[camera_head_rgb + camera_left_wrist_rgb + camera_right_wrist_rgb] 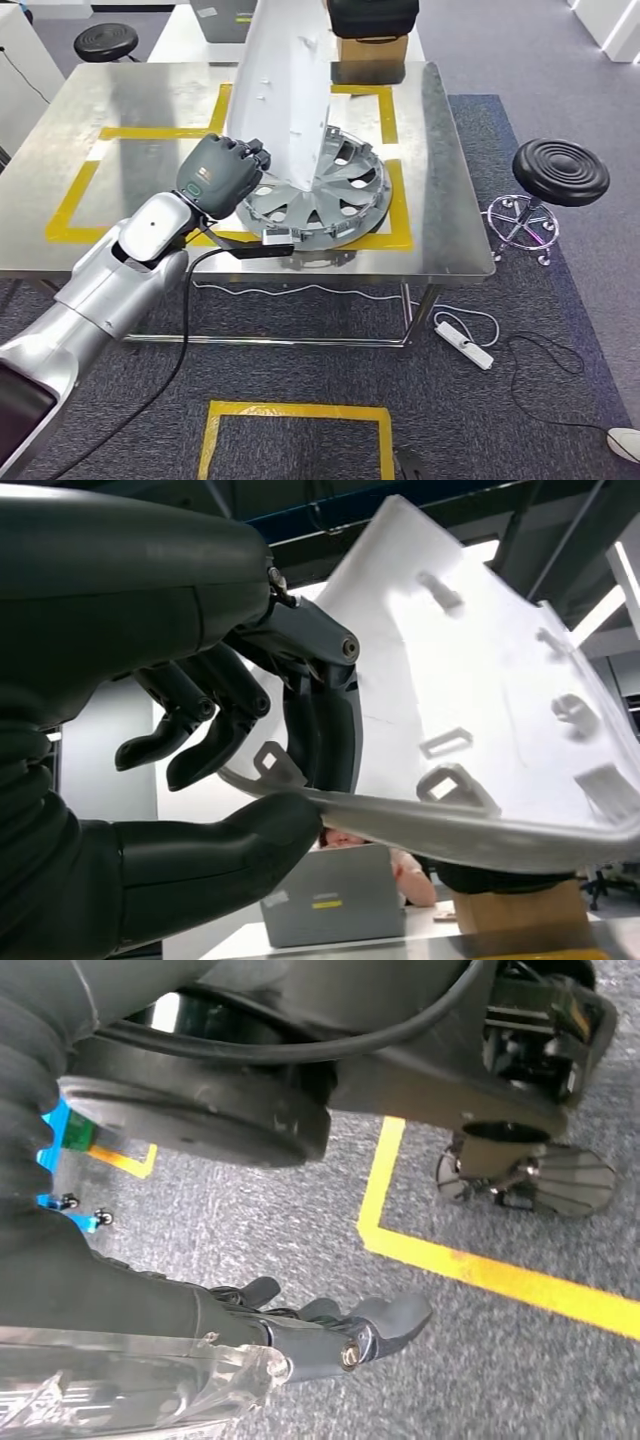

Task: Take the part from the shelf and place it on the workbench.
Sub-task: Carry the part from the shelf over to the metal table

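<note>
The part (290,90) is a large white curved plastic panel with clip tabs. My left hand (219,175) grips it by its lower edge and holds it steeply tilted above the steel workbench (136,100). Its lower end reaches down to a grey wheel cover (340,200) lying on the bench; whether they touch I cannot tell. In the left wrist view my thumb (249,830) lies under the rim of the part (483,680) and my fingers (324,720) press on its inner face. My right hand (317,1325) hangs over the carpet with its fingers stretched out, holding nothing.
Yellow tape frames a rectangle on the bench. A cardboard box (371,48) with a black bag on it stands at the far edge. Black stools stand at the right (560,170) and back left (106,40). A power strip (464,345) and cables lie on the floor.
</note>
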Robot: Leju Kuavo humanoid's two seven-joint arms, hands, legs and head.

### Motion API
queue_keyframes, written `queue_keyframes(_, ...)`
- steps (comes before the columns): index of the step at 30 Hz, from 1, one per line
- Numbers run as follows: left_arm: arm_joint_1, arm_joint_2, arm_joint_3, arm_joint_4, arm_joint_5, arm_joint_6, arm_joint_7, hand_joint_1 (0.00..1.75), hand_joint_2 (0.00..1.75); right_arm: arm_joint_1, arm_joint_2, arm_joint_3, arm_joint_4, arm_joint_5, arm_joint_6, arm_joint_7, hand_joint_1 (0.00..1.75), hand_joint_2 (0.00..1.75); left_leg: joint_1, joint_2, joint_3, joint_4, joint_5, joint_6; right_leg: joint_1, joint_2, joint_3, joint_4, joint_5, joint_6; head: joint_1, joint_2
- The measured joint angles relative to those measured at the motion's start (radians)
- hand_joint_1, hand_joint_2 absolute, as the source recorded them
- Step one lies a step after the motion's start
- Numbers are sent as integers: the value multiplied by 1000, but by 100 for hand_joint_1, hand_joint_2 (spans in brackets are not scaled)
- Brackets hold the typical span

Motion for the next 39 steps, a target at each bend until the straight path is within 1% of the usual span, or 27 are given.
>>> queue_keyframes(1,-2,0,0,-1,0,0,0,175,175,-1,0,0,0,0,0,0,0,175,1,1,-19,35,-15,-5,-2,1,6,-1,-2,-4,-2,0)
queue_keyframes(2,-3,0,0,-1,0,0,0,175,175,-2,0,0,0,0,0,0,0,175,2,1,-50,88,-36,-10,-4,1,11,-2,-6,-7,-3,0)
queue_keyframes(4,-1,0,-1,-1,0,0,0,175,175,-2,0,0,0,0,0,-1,0,175,3,1,-135,215,-79,-18,-5,1,21,-2,-17,-10,-6,0)
queue_keyframes(5,2,0,-1,-1,0,0,0,175,175,0,0,0,0,0,0,0,0,175,3,1,-167,252,-83,-19,-5,2,27,-2,-23,-10,-6,0)
queue_keyframes(6,4,0,-1,-1,0,0,0,175,175,1,0,0,0,0,0,0,0,175,4,1,-184,256,-66,-19,-5,4,35,-2,-29,-9,-6,0)
queue_keyframes(7,5,1,-1,-1,0,0,0,175,175,2,0,0,0,0,0,0,0,175,4,1,-183,224,-29,-17,-5,5,44,-2,-36,-8,-6,0)
queue_keyframes(9,4,3,-1,-1,0,0,0,175,175,2,0,0,0,0,0,-1,0,175,3,3,-145,97,72,-13,-4,8,63,-2,-51,-2,-6,0)
queue_keyframes(10,2,4,-1,-1,0,0,0,175,175,1,0,0,0,-1,0,-1,0,175,2,4,-125,35,96,-10,-3,8,68,-1,-57,3,-7,0)
queue_keyframes(11,2,5,-1,-1,0,1,0,175,175,0,0,0,0,-1,0,-1,0,175,1,5,-111,-4,109,-5,-1,8,70,-1,-62,8,-8,0)
queue_keyframes(12,2,5,-1,-1,0,1,0,175,175,0,0,0,0,-1,0,-1,0,175,0,5,-105,-20,105,1,1,8,71,-2,-67,13,-8,0)
queue_keyframes(13,3,5,-1,-1,0,2,0,175,175,-1,0,0,0,-1,0,-1,0,175,0,4,-101,-26,96,9,2,8,71,-3,-70,18,-9,0)
queue_keyframes(15,4,7,0,-2,0,4,0,175,175,0,0,0,0,-1,0,-1,0,175,2,3,-97,-22,97,21,3,5,72,2,-81,27,-7,0)
queue_keyframes(16,4,7,0,-2,1,5,0,175,175,0,0,0,0,0,0,-1,0,175,2,2,-94,-22,95,23,3,4,71,7,-75,24,-4,0)
queue_keyframes(17,5,7,0,-2,1,6,0,175,175,0,0,0,0,0,0,-1,0,175,2,0,-92,-22,94,24,4,3,70,12,-71,16,-2,0)
queue_keyframes(19,6,7,-1,-2,-1,5,0,175,175,-2,0,0,0,1,0,-1,0,175,0,-4,-91,-22,91,24,5,3,73,11,-56,-4,2,0)
queue_keyframes(20,7,8,-1,-2,-3,5,0,175,175,-2,0,0,0,1,0,0,0,175,-1,-5,-92,-22,91,25,5,2,74,9,-58,-8,2,0)
queue_keyframes(21,8,9,-1,-2,-4,5,0,175,175,-3,0,0,0,1,0,0,0,175,-2,-6,-92,-22,90,26,5,2,76,6,-58,-7,3,0)
queue_keyframes(23,12,12,-1,-2,-5,5,0,175,175,-2,0,0,0,2,0,0,0,175,-3,-6,-93,-22,88,28,5,1,81,-5,-64,-2,3,0)
queue_keyframes(26,13,16,-1,0,-4,2,0,175,175,-2,0,0,0,3,1,1,0,175,-6,-5,-96,-22,87,30,1,-1,89,-26,-75,26,2,0)
queue_keyframes(27,13,16,-1,1,-2,1,0,175,175,-1,0,0,0,3,1,1,0,175,-6,-5,-96,-22,88,30,0,-1,90,-28,-75,34,2,0)
queue_keyframes(28,12,17,0,4,0,0,0,175,175,-1,0,0,0,5,1,1,0,175,-6,-5,-96,-22,88,30,0,-1,90,-28,-76,35,2,0)
queue_keyframes(32,-4,21,6,44,14,1,-6,175,175,-2,0,0,0,14,4,2,0,175,-3,-5,-91,-24,91,28,2,-1,94,-28,-75,34,2,0)
queue_keyframes(39,-57,31,43,216,36,36,-27,175,175,-10,0,1,0,29,5,8,0,175,0,-4,-86,-27,94,23,5,0,97,-27,-73,31,2,0)
